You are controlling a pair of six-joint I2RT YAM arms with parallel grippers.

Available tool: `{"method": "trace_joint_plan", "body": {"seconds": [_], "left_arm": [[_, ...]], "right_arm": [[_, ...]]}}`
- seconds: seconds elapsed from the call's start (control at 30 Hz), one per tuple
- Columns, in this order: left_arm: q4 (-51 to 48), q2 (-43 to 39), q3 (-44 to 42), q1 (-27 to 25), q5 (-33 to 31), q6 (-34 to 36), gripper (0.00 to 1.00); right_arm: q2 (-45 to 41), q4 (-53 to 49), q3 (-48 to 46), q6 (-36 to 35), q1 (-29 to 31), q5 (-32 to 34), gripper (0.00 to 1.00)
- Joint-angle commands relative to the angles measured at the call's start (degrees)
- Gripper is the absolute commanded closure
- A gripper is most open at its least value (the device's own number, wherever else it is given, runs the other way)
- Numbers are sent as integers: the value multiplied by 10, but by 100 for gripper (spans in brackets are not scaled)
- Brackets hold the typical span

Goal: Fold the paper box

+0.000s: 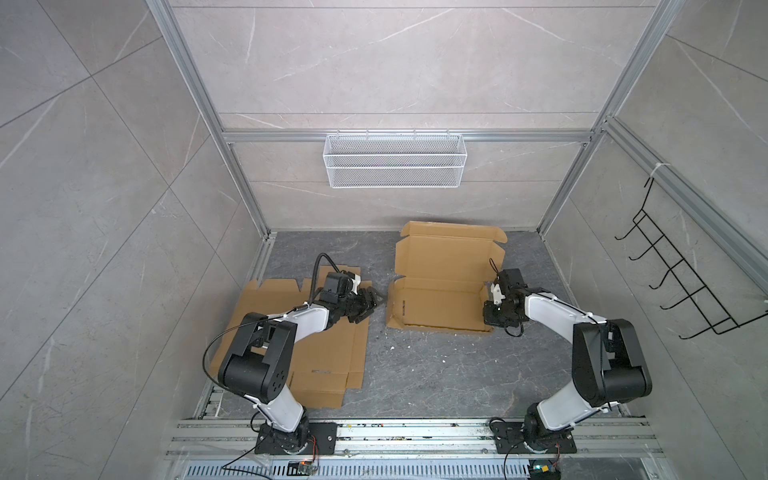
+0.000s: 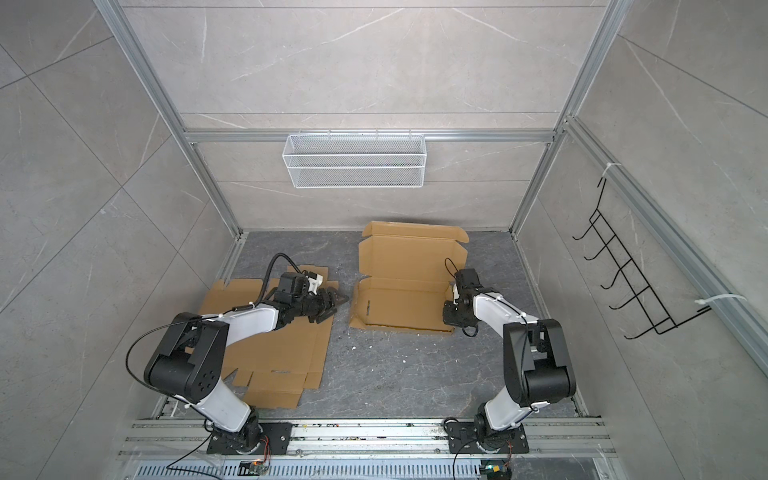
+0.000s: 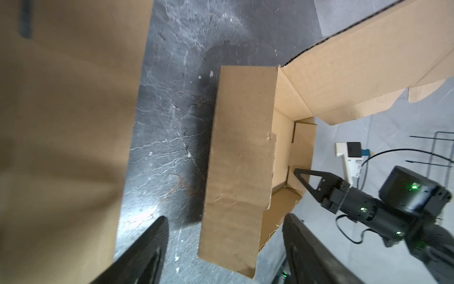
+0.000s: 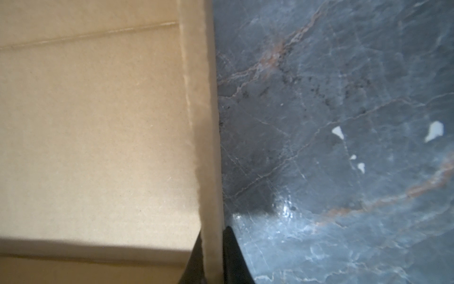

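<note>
The place was a robotics lab cell, not a home or a shop. An aluminium profile frame (image 1: pixel 270 136) boxed it in, with grey stone-look panels (image 1: pixel 374 62) for walls. The left arm (image 1: pixel 266 353) and the right arm (image 1: pixel 602 357) were bolted to slotted metal rails (image 1: pixel 415 434) behind the jaws, among loose cables and small lit circuit boards (image 1: pixel 305 467). Under the jaws lay a dark marbled table (image 1: pixel 436 365). Beyond them a white wire basket (image 1: pixel 394 166) hung from the frame, and a black wire hook rack (image 1: pixel 685 274) hung outward of the right jaws.

The left arm (image 1: pixel 307 322) is covering part of the flat cardboard (image 1: pixel 336 357); an edge is cropping the right fingers (image 4: pixel 233 258).
</note>
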Motion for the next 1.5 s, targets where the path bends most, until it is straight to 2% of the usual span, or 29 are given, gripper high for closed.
{"method": "trace_joint_plan", "body": {"seconds": [0.0, 0.27, 0.43, 0.7, 0.77, 0.93, 1.07, 1.17, 1.27, 1.4, 1.47], "left_arm": [[124, 27, 6, -15, 42, -82, 22], [205, 98, 15, -37, 51, -123, 20], [236, 79, 18, -50, 56, -139, 24], [27, 47, 71, -90, 12, -21, 25], [-66, 36, 102, -98, -29, 32, 26], [-203, 50, 173, -134, -113, 103, 31], [-261, 79, 211, -164, -158, 107, 30], [-292, 80, 222, -167, -193, 106, 30], [-277, 81, 227, -169, -189, 97, 30], [-287, 100, 249, -175, -177, 98, 35], [-293, 85, 241, -170, -181, 108, 34]], "right_arm": [[14, -10, 7, -9, 2, -11, 87], [12, -11, 7, -7, 2, -15, 88], [11, -13, 6, -6, 2, -18, 89], [2, -17, 7, 0, 25, 13, 91], [-7, -17, 4, 2, 31, 29, 92], [-23, -19, 5, 14, 56, 55, 95], [-35, -21, 2, 35, 84, 77, 95], [-47, -14, -10, 45, 94, 94, 96], [-44, -9, -6, 52, 104, 94, 96], [-39, -6, 0, 74, 123, 90, 96], [-40, 1, -6, 81, 125, 85, 96]]}}
